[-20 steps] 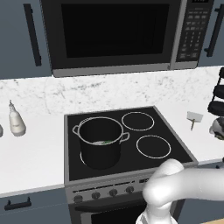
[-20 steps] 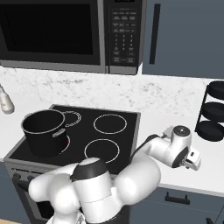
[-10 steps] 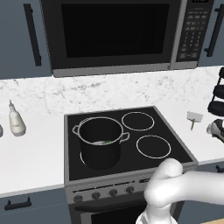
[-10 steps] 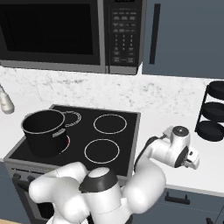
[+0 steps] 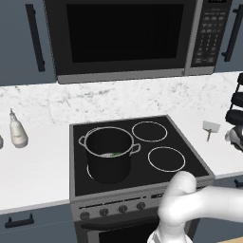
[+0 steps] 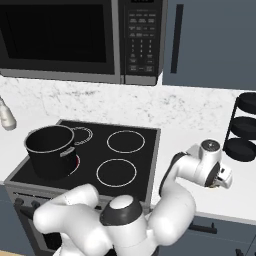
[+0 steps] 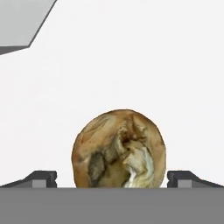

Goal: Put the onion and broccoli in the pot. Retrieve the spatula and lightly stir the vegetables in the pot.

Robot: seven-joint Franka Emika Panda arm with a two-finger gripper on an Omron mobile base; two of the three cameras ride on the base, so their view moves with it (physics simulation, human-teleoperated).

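Over on the white counter (image 6: 185, 137) right of the stove (image 5: 142, 156), the gripper (image 7: 112, 178) hung wide open with the onion (image 7: 119, 148) between its fingertips (image 7: 43, 178), gripping nothing, while the pot (image 5: 109, 153) sat on the front-left burner with green broccoli (image 5: 113, 154) inside.

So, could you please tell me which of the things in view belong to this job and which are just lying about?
For the job:
- onion, between the open jaws
- pot on the stove, something green inside

Lying about:
- spatula on the counter
- bottle
- microwave
- black rack
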